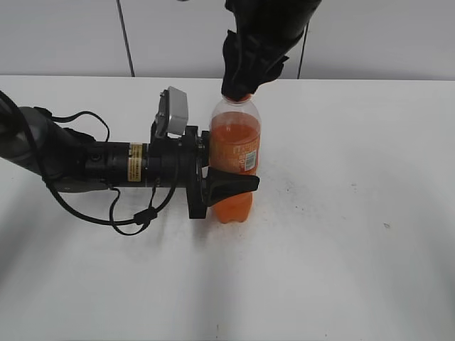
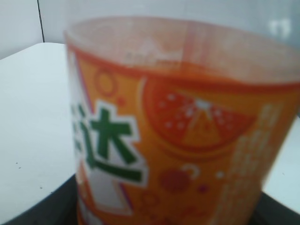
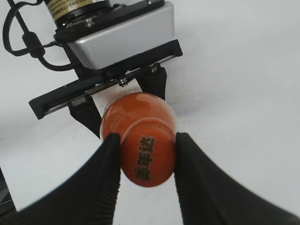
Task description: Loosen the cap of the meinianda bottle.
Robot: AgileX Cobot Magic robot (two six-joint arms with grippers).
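The meinianda bottle stands upright on the white table, clear plastic with orange drink and an orange label. My left gripper is shut on the bottle's body from the left side. In the left wrist view the label fills the frame. My right gripper comes down from above and is shut on the orange cap, a black finger pressed on each side. In the exterior view the cap is hidden by the right gripper. The bottle's shoulder shows below the cap.
The white table runs in all directions around the bottle. The left arm and its black cables lie low across the table's left. A white wall with dark seams stands behind.
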